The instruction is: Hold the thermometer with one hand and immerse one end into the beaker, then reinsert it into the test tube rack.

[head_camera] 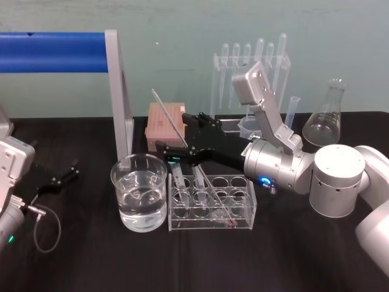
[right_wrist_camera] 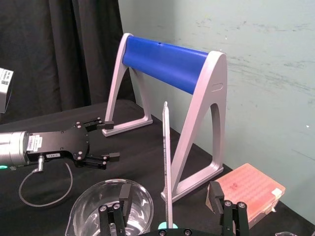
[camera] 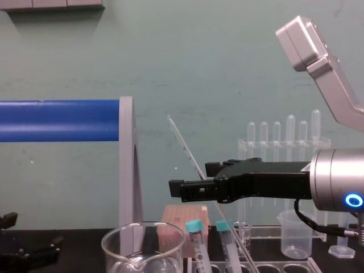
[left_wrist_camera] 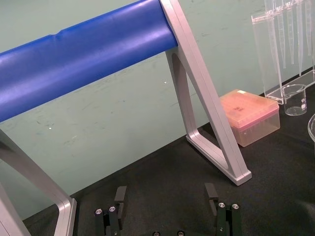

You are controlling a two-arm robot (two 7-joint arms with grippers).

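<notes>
The right end effector (head_camera: 172, 130) reaches in from the robot's right and hangs above the rack (head_camera: 213, 201). Its two black fingers are spread wide, released. The thermometer (head_camera: 167, 115) stands with its lower end in the rack and leans up toward the robot's left. In the right wrist view the thermometer (right_wrist_camera: 167, 162) rises through the gap between the fingers (right_wrist_camera: 124, 192) and neither one touches it. The chest view shows the right end effector (camera: 189, 177) level with the middle of the thermometer (camera: 188, 153).

The beaker (head_camera: 138, 191) holds clear liquid and sits on the black worktop (head_camera: 85, 255) just beside the rack, on the robot's left of it. Two teal-capped tubes (camera: 195, 227) stand in the rack.

The left end effector (head_camera: 74, 168) lies low over the worktop at the robot's far left, well apart from the beaker, with its fingers (left_wrist_camera: 120, 194) also spread.
</notes>
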